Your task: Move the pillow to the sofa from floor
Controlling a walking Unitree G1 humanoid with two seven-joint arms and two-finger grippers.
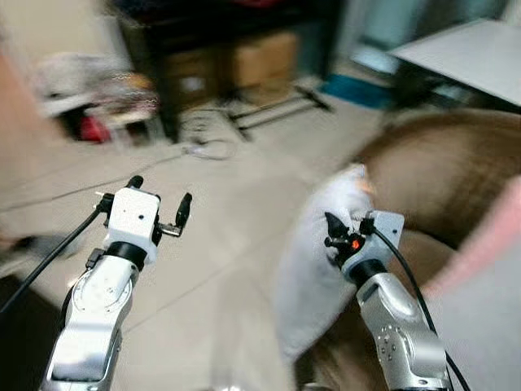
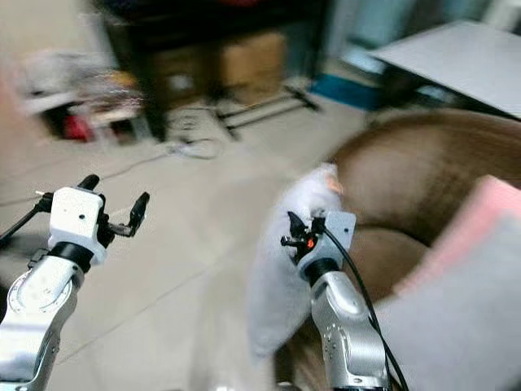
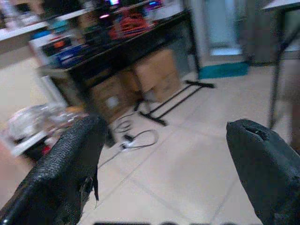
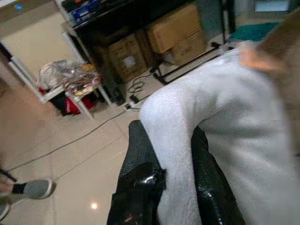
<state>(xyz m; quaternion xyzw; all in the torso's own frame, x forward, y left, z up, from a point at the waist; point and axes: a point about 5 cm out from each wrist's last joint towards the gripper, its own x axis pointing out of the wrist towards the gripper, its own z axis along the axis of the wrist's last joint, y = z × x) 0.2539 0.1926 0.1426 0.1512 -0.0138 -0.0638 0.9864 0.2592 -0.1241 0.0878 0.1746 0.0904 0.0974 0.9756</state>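
Tiled floor [image 1: 244,244] and cluttered black shelving [image 3: 126,56] lay ahead, w/ brown sofa [image 1: 440,163] to the robot's right. Right gripper [image 4: 173,187] was clamped on white pillow [image 1: 313,269], held upright just beside sofa edge. Left gripper [image 1: 159,204] hung spread, holding nothing, well apart.

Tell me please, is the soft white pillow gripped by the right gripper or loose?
Gripped: the right gripper has both black fingers pinching the white pillow's edge.
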